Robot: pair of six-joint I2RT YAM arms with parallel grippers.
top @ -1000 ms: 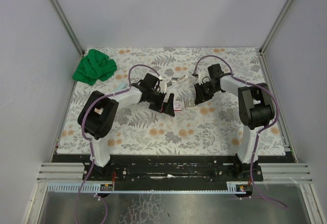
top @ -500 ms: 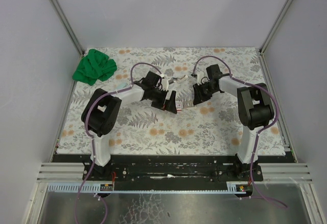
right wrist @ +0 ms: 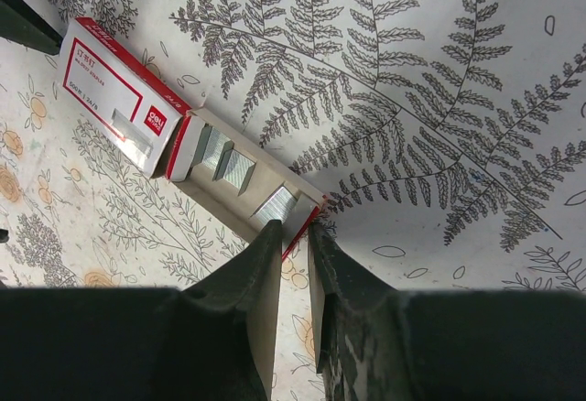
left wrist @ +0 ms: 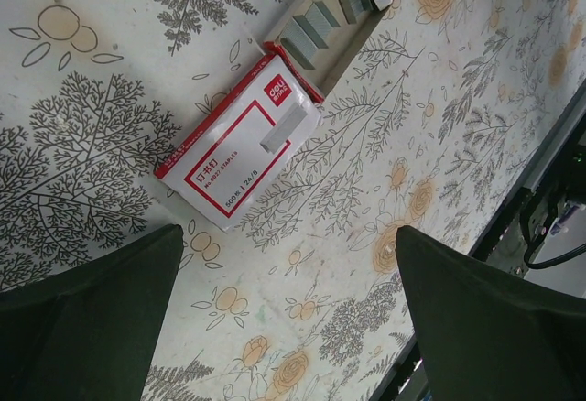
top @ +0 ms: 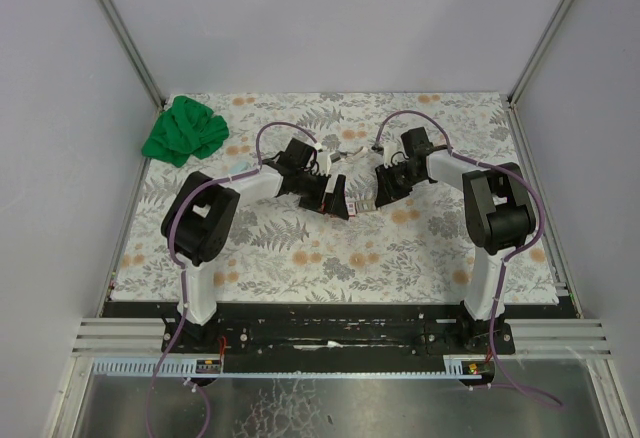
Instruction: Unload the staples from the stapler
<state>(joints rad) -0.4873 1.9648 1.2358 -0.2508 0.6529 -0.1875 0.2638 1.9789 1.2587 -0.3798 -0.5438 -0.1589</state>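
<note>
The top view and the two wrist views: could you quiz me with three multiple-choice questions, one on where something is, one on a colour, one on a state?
1. Where does the green cloth lie?
A) by the far left corner of the table
B) between the two arms
C) at the near right edge

2. What colours has the small box?
A) blue and yellow
B) red and white
C) all black

3. How does the box's cardboard tray stand?
A) pushed fully in
B) lying far from the box
C) slid out, staple strips showing

Answers:
1 A: the top view shows it crumpled by the far left corner.
2 B: the left wrist view shows a white face with red borders.
3 C: both wrist views show the tray sticking out of the box with silvery strips in it.
</note>
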